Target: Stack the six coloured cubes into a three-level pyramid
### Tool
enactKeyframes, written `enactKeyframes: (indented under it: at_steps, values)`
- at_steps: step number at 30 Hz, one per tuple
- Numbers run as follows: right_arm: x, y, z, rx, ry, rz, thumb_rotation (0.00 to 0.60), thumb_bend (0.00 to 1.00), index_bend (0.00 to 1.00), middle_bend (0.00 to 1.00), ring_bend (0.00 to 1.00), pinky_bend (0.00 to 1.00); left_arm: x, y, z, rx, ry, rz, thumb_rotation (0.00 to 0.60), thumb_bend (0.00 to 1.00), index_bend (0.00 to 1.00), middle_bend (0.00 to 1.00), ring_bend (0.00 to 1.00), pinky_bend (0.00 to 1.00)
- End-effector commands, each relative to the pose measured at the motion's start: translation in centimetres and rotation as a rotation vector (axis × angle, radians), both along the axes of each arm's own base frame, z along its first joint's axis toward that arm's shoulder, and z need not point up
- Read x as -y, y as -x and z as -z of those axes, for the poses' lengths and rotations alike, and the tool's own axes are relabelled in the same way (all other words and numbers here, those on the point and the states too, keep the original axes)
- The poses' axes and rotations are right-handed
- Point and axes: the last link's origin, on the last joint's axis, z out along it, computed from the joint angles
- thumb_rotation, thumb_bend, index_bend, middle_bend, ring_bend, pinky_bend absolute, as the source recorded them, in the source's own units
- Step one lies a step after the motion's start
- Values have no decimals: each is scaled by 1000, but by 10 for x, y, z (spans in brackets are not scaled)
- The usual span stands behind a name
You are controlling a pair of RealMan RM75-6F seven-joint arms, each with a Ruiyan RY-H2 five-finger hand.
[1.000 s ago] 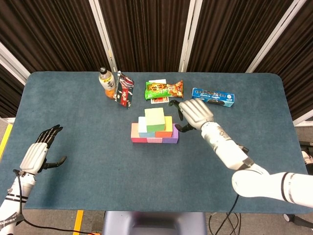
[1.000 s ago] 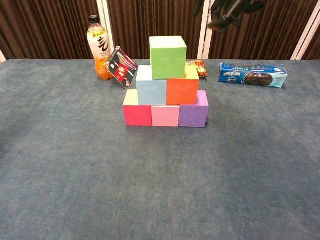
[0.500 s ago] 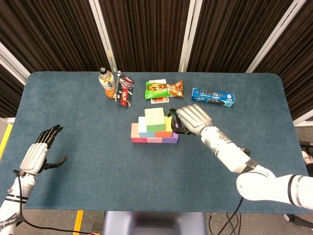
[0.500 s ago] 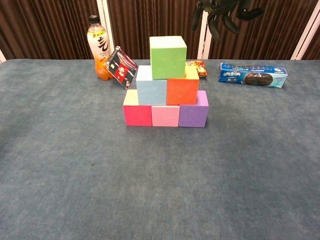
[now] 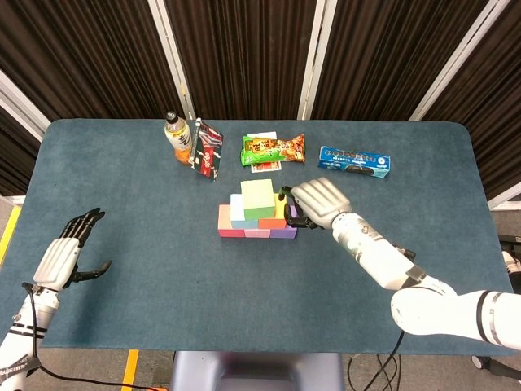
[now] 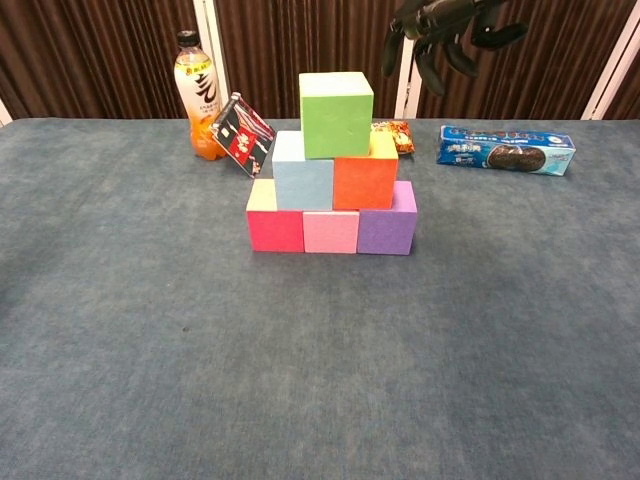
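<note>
right hand [image 5: 316, 202] apparently nearer pyramid [image 5: 257, 212], empty

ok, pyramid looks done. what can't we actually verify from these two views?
- Right hand, chest view: cut by the top edge, so only dark fingers show. Head view gives its back only; any contact with the pyramid is unclear.
- Left hand: out of the chest view.
- Green snack pack, chest view: mostly hidden behind the green cube.
- Labels on the bottle and blue biscuit pack: too small to read.

Green cube [image 6: 336, 113] atop light blue cube [image 6: 302, 178], orange cube [image 6: 364, 178]; magenta cube [image 6: 275, 225], pink cube [image 6: 331, 231], purple cube [image 6: 386, 228] below.
</note>
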Motion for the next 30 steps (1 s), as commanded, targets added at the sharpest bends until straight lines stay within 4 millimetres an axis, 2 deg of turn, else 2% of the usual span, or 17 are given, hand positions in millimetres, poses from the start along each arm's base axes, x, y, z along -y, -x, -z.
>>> enactKeyframes:
  at_steps: [1, 16, 25, 30]
  values:
    - [0, 0, 0, -3, 0, 0, 201, 779, 379, 646, 731, 997, 0, 0, 0, 0, 0, 0, 600, 302, 0, 0, 0, 64]
    - [-2, 2, 11, -56, -19, 17, 196, 779, 374, 646, 731, 997, 0, 1, 2, 4, 5, -1, 600, 301, 0, 0, 0, 63]
    - [-7, -3, -8, -22, 20, 6, 195, 783, 367, 646, 731, 997, 0, 1, 2, 6, 6, 3, 600, 302, 0, 0, 0, 63]
    - [-3, -11, -4, 3, 5, -3, 195, 782, 362, 646, 731, 997, 0, 0, 2, 8, 6, 3, 600, 302, 0, 0, 0, 63]
